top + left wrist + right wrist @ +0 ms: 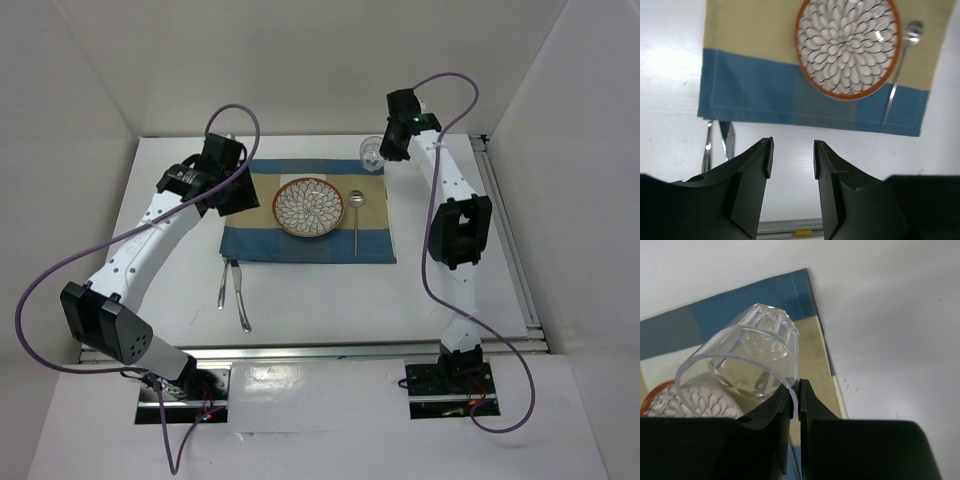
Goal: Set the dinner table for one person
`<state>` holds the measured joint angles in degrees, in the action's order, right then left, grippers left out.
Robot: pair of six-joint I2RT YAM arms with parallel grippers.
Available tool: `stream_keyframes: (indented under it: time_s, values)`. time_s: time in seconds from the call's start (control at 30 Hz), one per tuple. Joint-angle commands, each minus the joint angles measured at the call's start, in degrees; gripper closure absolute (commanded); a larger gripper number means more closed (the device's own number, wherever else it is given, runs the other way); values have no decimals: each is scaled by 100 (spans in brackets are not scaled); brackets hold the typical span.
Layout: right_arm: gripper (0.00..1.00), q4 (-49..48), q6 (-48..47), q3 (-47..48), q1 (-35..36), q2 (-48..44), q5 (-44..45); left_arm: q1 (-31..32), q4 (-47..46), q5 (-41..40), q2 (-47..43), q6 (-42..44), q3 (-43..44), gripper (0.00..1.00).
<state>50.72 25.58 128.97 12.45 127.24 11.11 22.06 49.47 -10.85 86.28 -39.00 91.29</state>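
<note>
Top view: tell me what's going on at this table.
Two robot arms are setting a place for one. The right gripper is shut on the rim of a clear glass at the far right corner of the striped placemat. The left gripper hangs open and empty over the mat's left side. A patterned plate sits mid-mat, a spoon to its right; more cutlery lies on the bare table off the near left corner.

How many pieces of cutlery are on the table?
3. A spoon on the placemat, right of the plate; a fork and knife side by side on the table at the placemat's near left corner. None seems hidden.
</note>
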Motion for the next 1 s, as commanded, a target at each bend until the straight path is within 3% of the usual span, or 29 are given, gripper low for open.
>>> stream_keyframes:
  time_s: [0.0, 0.17, 0.73, 0.77, 0.8, 0.83, 0.87, 0.97]
  values:
    - [100, -184, -177, 718, -145, 502, 48, -132, 54, 92, -313, 25, -444, 45]
    - [100, -984, -177, 401, -401, 827, -549, -194, -69, 198, -314, 24, -866, 45]
    - [100, -1152, -177, 489, -278, 1505, -821, -246, 71, -13, -217, -177, -1561, 41]
    - [94, -1152, -177, 489, -278, 1505, -821, -246, 19, -13, -217, -178, -1648, 40]
    - [82, -1152, -177, 489, -226, 1505, -874, -246, -51, 47, -269, -178, -1884, 29]
    - [68, -1100, -177, 489, -225, 1505, -874, -246, -121, 100, -270, -273, -2017, 25]
    - [42, -1099, -177, 489, -225, 1427, -874, -246, -244, 101, -331, -335, -2166, 20]
    - [17, -1170, -177, 489, -172, 1163, -874, -307, -377, 241, -393, -467, -2659, 14]
